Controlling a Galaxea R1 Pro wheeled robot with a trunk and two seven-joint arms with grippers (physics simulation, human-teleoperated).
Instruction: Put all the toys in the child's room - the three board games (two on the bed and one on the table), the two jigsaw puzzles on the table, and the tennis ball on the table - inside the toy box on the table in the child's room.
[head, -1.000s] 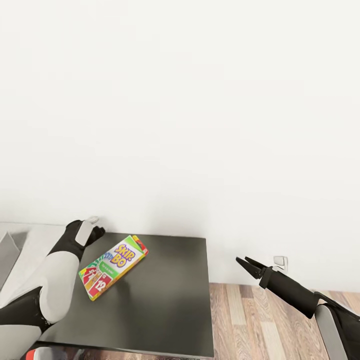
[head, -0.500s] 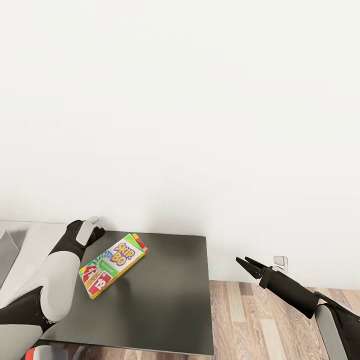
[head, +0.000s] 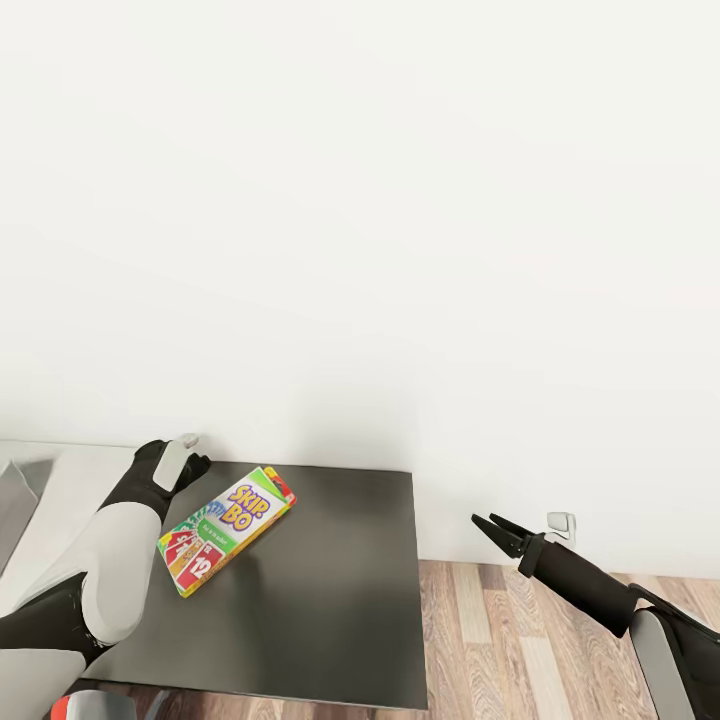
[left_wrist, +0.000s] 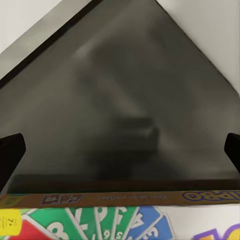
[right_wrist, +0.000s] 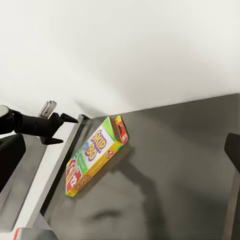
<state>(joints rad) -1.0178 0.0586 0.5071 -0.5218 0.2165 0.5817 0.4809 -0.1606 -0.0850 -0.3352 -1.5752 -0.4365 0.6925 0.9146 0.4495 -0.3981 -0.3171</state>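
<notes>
One board game (head: 228, 530), a green, yellow and red Skip-Bo box, shows over the dark-grey side unit (head: 330, 590), casting a shadow on it. As for the same board game (right_wrist: 95, 155), I cannot tell what bears it. My left gripper (head: 197, 463) is just beside its upper edge. In the left wrist view the left gripper (left_wrist: 120, 150) has its fingertips (left_wrist: 10, 152) far apart, with the board game (left_wrist: 100, 217) close under it. My right gripper (head: 490, 524) is open over the floor, right of the unit. A corner of the toy box (head: 12, 505) shows at far left on the table (head: 75, 480).
A plain white wall (head: 400, 250) rises right behind the side unit. The pale piece near my right gripper is part of that arm. Wood-plank floor (head: 500, 640) lies to the right of the unit.
The head view has drifted a little, so less of the toy box shows. The board game and both arms keep their places.
</notes>
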